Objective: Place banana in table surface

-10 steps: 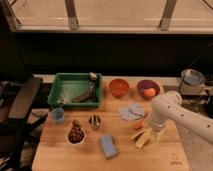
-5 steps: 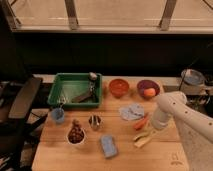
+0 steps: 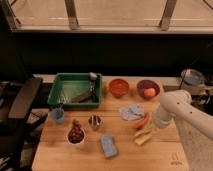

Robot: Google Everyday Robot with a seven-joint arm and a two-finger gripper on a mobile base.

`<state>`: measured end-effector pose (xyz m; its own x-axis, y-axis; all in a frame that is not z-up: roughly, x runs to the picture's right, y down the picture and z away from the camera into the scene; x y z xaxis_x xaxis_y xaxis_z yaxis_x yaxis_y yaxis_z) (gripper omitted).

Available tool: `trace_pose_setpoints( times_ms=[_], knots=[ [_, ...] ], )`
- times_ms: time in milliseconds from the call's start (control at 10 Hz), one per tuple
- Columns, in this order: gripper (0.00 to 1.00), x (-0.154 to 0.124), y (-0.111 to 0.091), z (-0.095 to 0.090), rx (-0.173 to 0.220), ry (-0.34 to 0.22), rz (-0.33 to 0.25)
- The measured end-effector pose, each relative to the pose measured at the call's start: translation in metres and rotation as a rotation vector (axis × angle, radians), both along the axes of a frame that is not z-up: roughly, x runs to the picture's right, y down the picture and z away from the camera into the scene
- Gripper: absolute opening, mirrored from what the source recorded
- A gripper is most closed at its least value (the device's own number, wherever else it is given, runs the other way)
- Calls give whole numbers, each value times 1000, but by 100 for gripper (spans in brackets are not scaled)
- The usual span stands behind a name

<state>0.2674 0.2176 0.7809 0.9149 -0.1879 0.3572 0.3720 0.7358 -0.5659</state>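
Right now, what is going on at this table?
The robot's arm reaches in from the right. Its tool is low over the table surface, right next to the banana. The banana appears to rest on the wood beside a carrot. A green bin stands further back.

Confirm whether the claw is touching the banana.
Cannot tell. In the camera view the claw sits right beside the banana on the table surface, the arm hiding any gap.
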Motion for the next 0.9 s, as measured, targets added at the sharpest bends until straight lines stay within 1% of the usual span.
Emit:
trace_pose_setpoints(
  times_ms=[100,200,300,400,600,800,900],
  knots=[
    [0,-1,-16,-12,29,8,1],
    [0,2,-39,-31,69,22,9],
    [0,3,-56,-46,100,32,16],
    [0,4,-77,-63,138,41,24],
    [0,5,-112,-90,202,57,35],
    [0,8,-131,-104,229,77,39],
    [0,10,-134,-106,234,87,42]
  ],
)
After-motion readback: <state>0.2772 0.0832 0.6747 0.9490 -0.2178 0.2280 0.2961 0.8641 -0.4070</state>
